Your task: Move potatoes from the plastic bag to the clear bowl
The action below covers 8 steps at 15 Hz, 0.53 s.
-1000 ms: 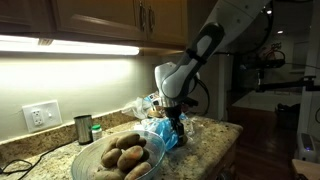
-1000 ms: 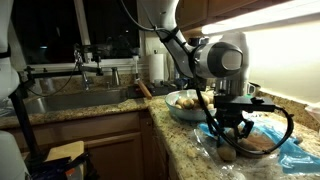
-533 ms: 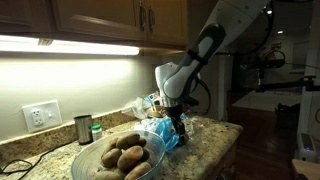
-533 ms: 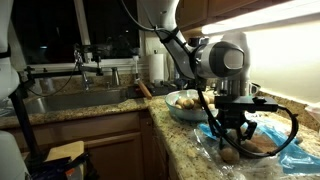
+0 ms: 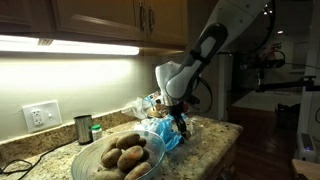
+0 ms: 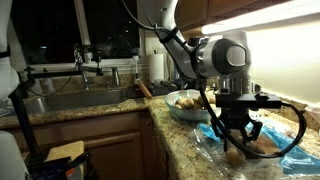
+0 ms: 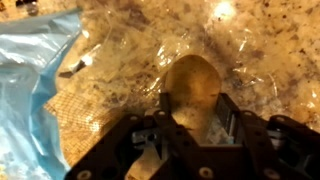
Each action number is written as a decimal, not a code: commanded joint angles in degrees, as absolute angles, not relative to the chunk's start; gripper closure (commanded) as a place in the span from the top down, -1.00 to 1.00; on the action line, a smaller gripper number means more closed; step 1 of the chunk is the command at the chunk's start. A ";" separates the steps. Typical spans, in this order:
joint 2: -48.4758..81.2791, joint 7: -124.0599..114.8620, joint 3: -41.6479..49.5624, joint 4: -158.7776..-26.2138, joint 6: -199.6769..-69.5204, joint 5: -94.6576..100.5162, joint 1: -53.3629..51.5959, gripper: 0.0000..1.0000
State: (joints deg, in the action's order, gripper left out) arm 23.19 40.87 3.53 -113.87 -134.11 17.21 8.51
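Observation:
A clear bowl [image 5: 82,160] with several potatoes [image 5: 124,156] stands on the granite counter; it also shows in an exterior view [image 6: 186,104]. The plastic bag, clear with a blue part [image 5: 160,136], lies beside it and also shows in an exterior view [image 6: 292,150] and in the wrist view [image 7: 35,70]. My gripper [image 5: 181,128] [image 6: 235,148] is down at the bag. In the wrist view my gripper [image 7: 196,112] has its fingers [image 7: 229,112] against both sides of a brown potato [image 7: 192,85] on the crinkled plastic.
A metal cup [image 5: 83,128] and a green-lidded jar [image 5: 96,131] stand by the back wall near an outlet [image 5: 40,116]. A sink [image 6: 70,100] with a faucet [image 6: 85,65] lies beyond the bowl. The counter's edge [image 6: 195,150] is close to the bag.
My gripper has shifted slightly sideways over the bag, and the potato between its fingers has moved with it.

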 commanded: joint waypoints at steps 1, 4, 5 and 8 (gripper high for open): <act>18.33 37.80 4.09 -116.61 -133.68 19.19 7.48 -0.50; 15.88 36.64 4.02 -117.47 -134.13 20.51 6.69 -0.50; 15.20 36.22 4.00 -117.56 -134.13 21.04 6.43 -0.50; 14.84 35.74 3.77 -117.17 -133.82 20.98 6.27 0.51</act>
